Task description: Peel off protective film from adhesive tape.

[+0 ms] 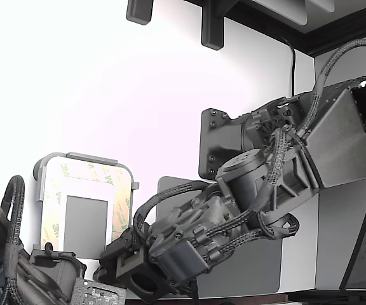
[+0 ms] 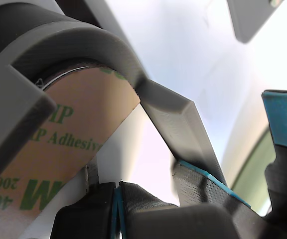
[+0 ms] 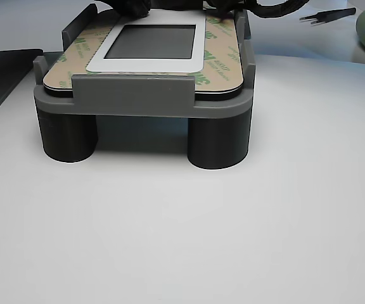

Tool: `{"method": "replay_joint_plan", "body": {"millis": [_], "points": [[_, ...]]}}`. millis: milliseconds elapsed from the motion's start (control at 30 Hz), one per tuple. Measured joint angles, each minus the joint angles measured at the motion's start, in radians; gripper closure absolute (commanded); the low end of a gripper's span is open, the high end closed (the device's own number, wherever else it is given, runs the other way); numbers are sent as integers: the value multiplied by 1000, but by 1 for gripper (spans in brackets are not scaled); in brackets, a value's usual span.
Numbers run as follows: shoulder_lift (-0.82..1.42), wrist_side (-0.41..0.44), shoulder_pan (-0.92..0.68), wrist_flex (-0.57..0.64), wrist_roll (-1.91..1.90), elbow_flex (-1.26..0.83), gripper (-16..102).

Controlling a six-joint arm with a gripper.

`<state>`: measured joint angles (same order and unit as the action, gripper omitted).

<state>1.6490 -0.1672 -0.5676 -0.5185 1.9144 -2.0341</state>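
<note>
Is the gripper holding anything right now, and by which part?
Cannot tell for sure. In the wrist view the gripper looks closed at the edge of the white plate beside the protective film, but whether a liner end is pinched between the pads is hidden.

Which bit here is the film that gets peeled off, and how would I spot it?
Find the grey fixture standing on stubby legs on the white table. On the plate inside it, the protective film is the tan border strip. Only it carries green printed lettering.
</note>
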Motion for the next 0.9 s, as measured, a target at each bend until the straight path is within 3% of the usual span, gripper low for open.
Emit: {"method": "replay_joint_plan", "body": {"millis": [900], "points": [[31, 11, -20, 5, -23, -34, 97]]}}
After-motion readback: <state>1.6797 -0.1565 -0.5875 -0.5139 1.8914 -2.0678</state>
